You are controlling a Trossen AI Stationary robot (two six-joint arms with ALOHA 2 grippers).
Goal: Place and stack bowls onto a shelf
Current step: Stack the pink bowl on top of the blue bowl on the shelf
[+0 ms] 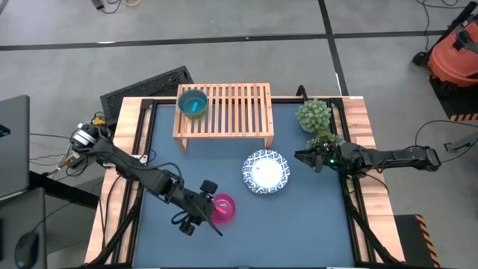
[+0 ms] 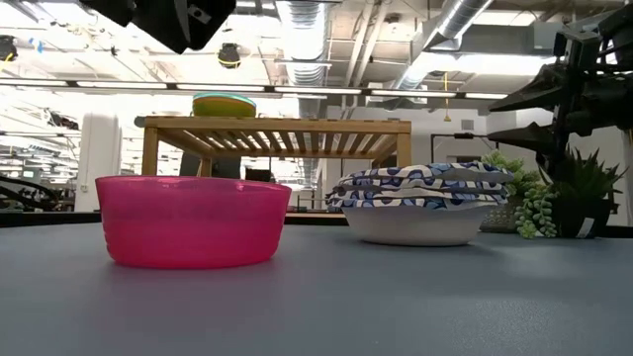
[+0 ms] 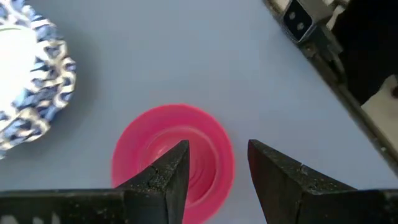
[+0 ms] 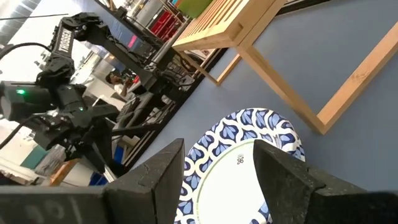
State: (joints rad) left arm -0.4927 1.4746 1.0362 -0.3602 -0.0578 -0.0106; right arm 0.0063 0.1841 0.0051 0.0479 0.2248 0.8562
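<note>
The magenta bowl stands upright on the blue table top near its near edge. My left gripper hangs open above it, one finger over the bowl's inside and one past its rim, well clear in the low view. Two white bowls with blue rims sit nested mid-table. My right gripper is open, just right of them and above table height. On the left end of the shelf a teal bowl tops a stack whose outside looks green.
Two potted succulents stand at the table's far right corner, close behind my right gripper. The shelf's right two thirds are bare slats. A wooden border frames the table. Bare table lies between the magenta bowl and the shelf.
</note>
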